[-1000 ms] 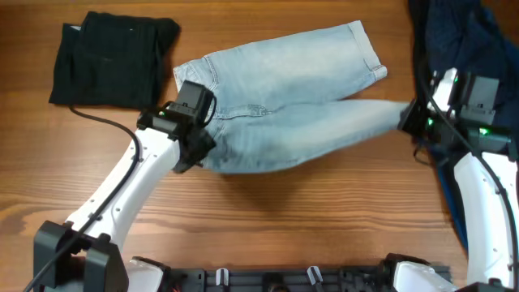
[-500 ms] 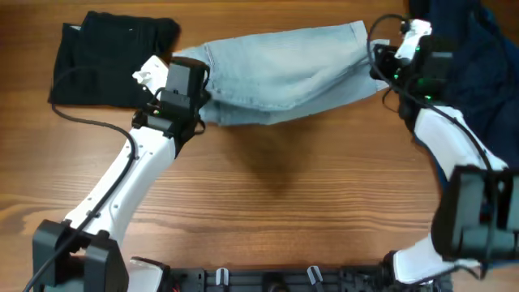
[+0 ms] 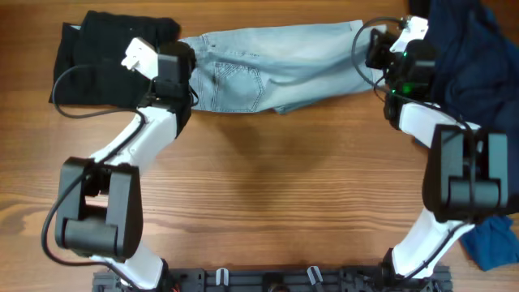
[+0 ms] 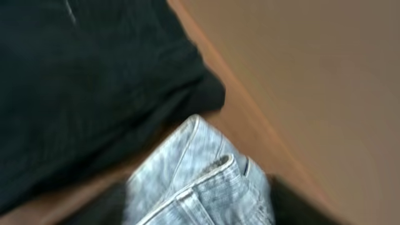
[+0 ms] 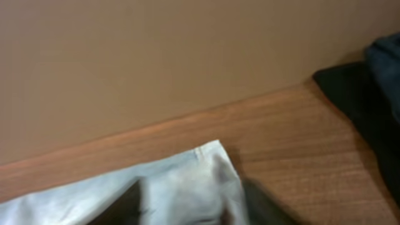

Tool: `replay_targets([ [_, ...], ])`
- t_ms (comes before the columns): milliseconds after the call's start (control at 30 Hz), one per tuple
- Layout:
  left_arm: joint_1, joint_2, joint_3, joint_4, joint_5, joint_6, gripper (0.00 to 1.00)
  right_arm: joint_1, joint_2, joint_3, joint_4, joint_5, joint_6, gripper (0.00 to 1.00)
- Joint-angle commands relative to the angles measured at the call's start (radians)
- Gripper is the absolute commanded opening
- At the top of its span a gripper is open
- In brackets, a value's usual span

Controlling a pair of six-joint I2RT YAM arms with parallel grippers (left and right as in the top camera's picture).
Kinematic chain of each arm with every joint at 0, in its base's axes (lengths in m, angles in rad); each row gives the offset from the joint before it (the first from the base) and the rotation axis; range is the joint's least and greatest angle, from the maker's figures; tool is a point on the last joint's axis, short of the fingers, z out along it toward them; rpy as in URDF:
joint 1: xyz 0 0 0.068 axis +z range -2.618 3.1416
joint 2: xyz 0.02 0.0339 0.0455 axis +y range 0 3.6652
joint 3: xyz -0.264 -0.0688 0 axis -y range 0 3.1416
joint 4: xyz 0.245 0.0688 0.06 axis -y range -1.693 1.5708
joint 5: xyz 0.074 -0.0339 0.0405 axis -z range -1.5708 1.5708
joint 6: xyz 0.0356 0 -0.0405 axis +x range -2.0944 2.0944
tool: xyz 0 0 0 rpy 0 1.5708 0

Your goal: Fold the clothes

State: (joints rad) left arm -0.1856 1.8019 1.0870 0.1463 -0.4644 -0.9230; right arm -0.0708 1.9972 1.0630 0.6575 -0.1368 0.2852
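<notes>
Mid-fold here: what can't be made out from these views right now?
- Left gripper grip on denim shorts: left wrist view blurred, fingertips cut off below; overhead, the wrist covers them.
- Right gripper grip: same.
- Navy garment: cut off by overhead's top and right edges.

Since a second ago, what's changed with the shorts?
The left arm and right arm swung farther out, folding the near leg of the denim shorts over into a narrower band, back pocket up. The black garment and navy garment stayed put.
</notes>
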Motion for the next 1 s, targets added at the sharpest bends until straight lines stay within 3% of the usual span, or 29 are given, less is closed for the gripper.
replay_targets([
  [0, 0.049, 0.02, 0.006, 0.085, -0.029, 0.04, 0.99, -0.004, 0.028, 0.021, 0.052, 0.024, 0.006, 1.0],
  [100, 0.066, 0.014, 0.035, 0.096, 0.11, 0.218, 1.0, -0.004, 0.024, 0.074, -0.013, -0.024, 0.003, 1.0],
  [267, 0.056, -0.03, 0.071, -0.103, 0.252, 0.245, 0.99, -0.004, 0.013, 0.238, -0.372, -0.206, -0.093, 1.0],
  [433, 0.008, -0.035, 0.071, -0.286, 0.344, 0.378, 0.99, 0.024, 0.013, 0.332, -0.728, -0.198, -0.197, 1.0],
  [467, -0.002, -0.035, 0.071, -0.324, 0.343, 0.395, 1.0, 0.03, 0.013, 0.332, -0.772, -0.166, -0.14, 1.0],
  [500, -0.008, -0.035, 0.071, -0.361, 0.34, 0.396, 0.99, 0.036, 0.013, 0.333, -0.827, -0.119, 0.004, 1.0],
  [567, -0.012, -0.036, 0.071, -0.444, 0.341, 0.395, 1.0, 0.041, 0.012, 0.333, -0.906, -0.189, 0.197, 1.0],
  [633, -0.011, -0.043, 0.071, -0.496, 0.341, 0.395, 1.0, 0.041, 0.008, 0.333, -0.924, -0.311, 0.257, 1.0],
  [700, -0.012, -0.063, 0.071, -0.534, 0.341, 0.395, 1.0, 0.04, 0.005, 0.333, -0.858, -0.475, 0.301, 1.0],
  [767, -0.014, -0.087, 0.071, -0.556, 0.341, 0.391, 1.0, 0.038, 0.005, 0.332, -0.733, -0.539, 0.491, 1.0],
  [833, -0.015, -0.111, 0.071, -0.57, 0.342, 0.391, 1.0, 0.04, 0.005, 0.332, -0.627, -0.538, 0.494, 0.99],
  [933, -0.015, -0.121, 0.071, -0.57, 0.341, 0.392, 0.99, 0.045, 0.005, 0.332, -0.723, -0.386, 0.611, 0.82],
  [967, -0.016, -0.121, 0.071, -0.572, 0.341, 0.391, 1.0, 0.046, 0.005, 0.332, -0.786, -0.345, 0.625, 0.8],
])
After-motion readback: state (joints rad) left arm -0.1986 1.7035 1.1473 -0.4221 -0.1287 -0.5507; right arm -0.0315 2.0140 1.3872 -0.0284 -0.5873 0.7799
